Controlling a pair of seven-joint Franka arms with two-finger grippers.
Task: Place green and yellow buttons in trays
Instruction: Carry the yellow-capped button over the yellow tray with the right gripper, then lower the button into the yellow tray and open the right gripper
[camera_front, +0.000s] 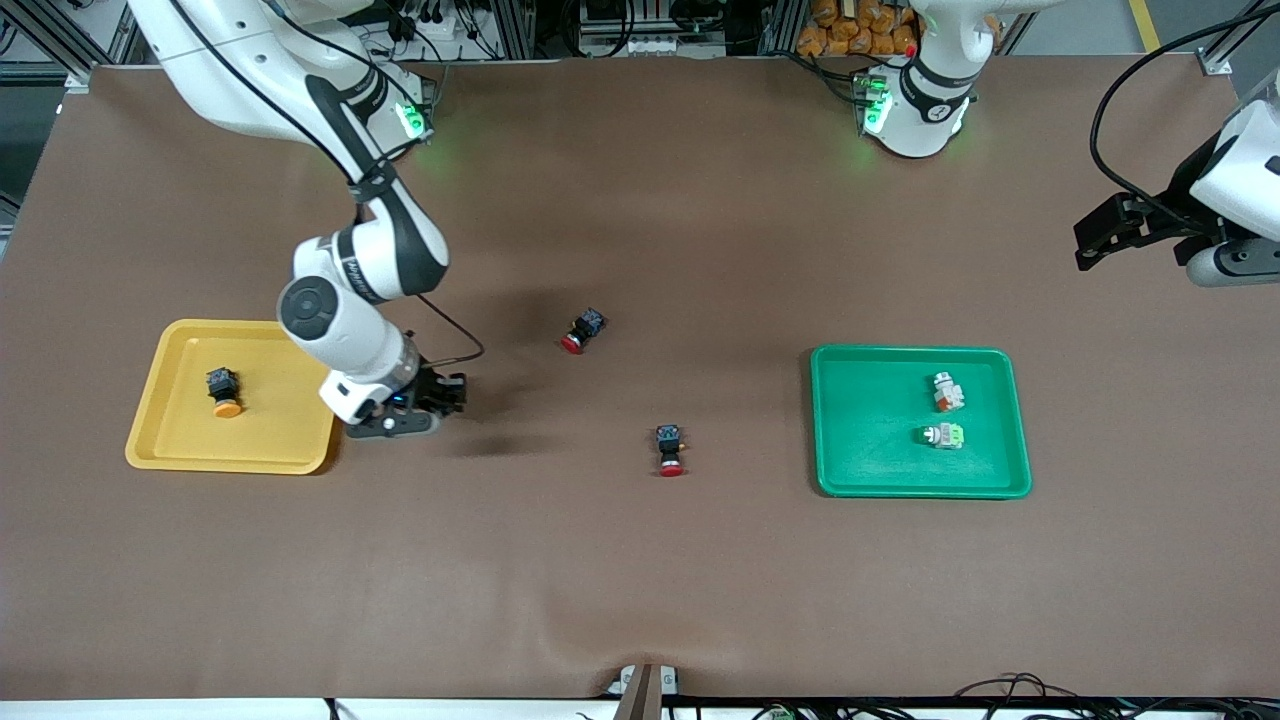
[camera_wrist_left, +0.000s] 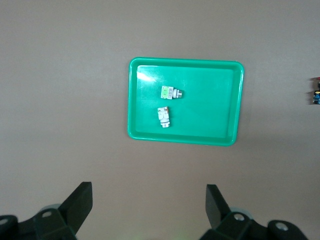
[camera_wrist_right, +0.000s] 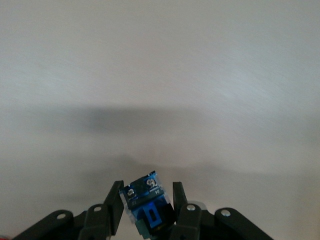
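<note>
My right gripper (camera_front: 447, 392) hangs low over the table, just beside the yellow tray (camera_front: 180, 445). It is shut on a button (camera_wrist_right: 144, 190) with a black and blue body, whose cap is hidden. One yellow-capped button (camera_front: 224, 391) lies in the yellow tray. Two whitish buttons lie in the green tray (camera_front: 870, 450): one with an orange mark (camera_front: 948, 391), one with a green mark (camera_front: 943, 435). My left gripper (camera_wrist_left: 149, 200) waits open and empty, high over the left arm's end of the table, looking down at the green tray (camera_wrist_left: 210, 105).
Two black-bodied buttons with red caps lie on the brown table between the trays: one (camera_front: 583, 330) farther from the front camera, one (camera_front: 669, 449) nearer. The left arm's hand (camera_front: 1150, 225) hangs by the table's edge.
</note>
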